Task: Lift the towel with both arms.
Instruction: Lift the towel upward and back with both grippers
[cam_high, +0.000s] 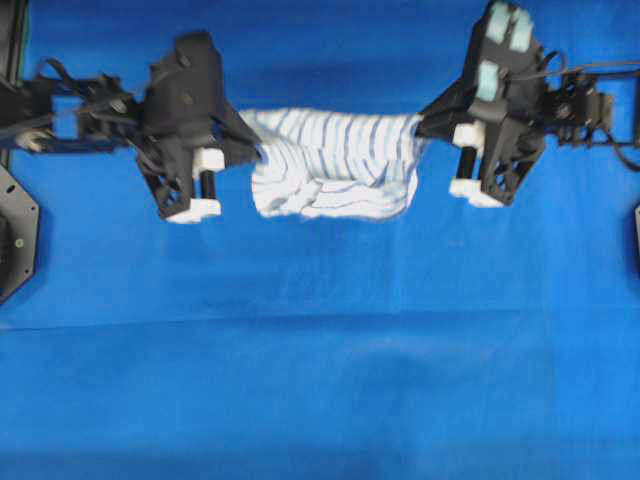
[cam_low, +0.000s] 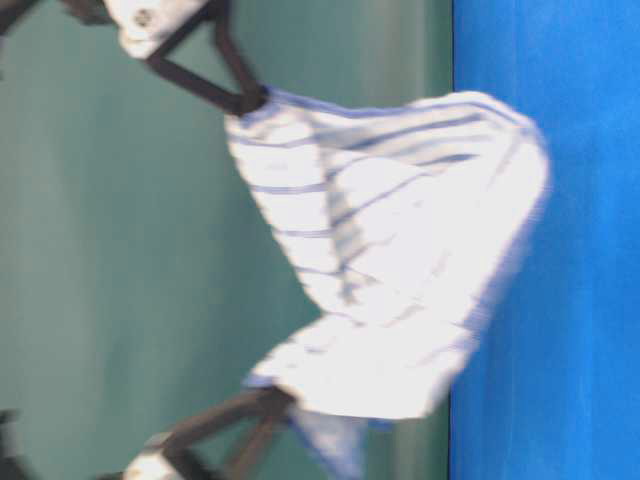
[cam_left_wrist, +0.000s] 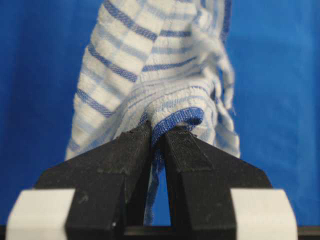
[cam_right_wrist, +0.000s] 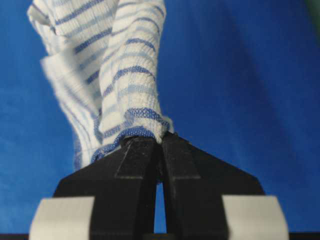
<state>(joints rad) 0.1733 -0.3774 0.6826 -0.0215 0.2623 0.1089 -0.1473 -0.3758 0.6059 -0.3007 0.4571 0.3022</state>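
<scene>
**Striped towel strung between two clenched pincers above the blue table**

The towel (cam_high: 330, 165) hangs stretched between the two arms over the blue table cloth (cam_high: 320, 350), in the far half of the overhead view. It is white with thin blue and paler stripes, pulled taut along its far edge and sagging in loose folds toward the near side.

The left pincer (cam_high: 256, 152) grasps the towel's left end. In the left wrist view, the two black wedge jaws of the left pincer (cam_left_wrist: 158, 136) are pressed close together with a bunched, blue-hemmed edge of the towel (cam_left_wrist: 150, 75) caught between their tips; the cloth runs away from them toward the far side of that view.

The right pincer (cam_high: 422, 126) grasps the right end. In the right wrist view, the jaws of the right pincer (cam_right_wrist: 161, 139) are likewise clenched on a gathered corner of the towel (cam_right_wrist: 125, 75), with only a thin slit between the wedges behind the tips.

The table-level view is blurred, yet it shows the towel (cam_low: 400, 260) clear of the blue surface, with a black pincer tip at each end, one at the upper left (cam_low: 250, 98) and one at the lower left (cam_low: 275, 402). Which arm is which there cannot be told.
</scene>
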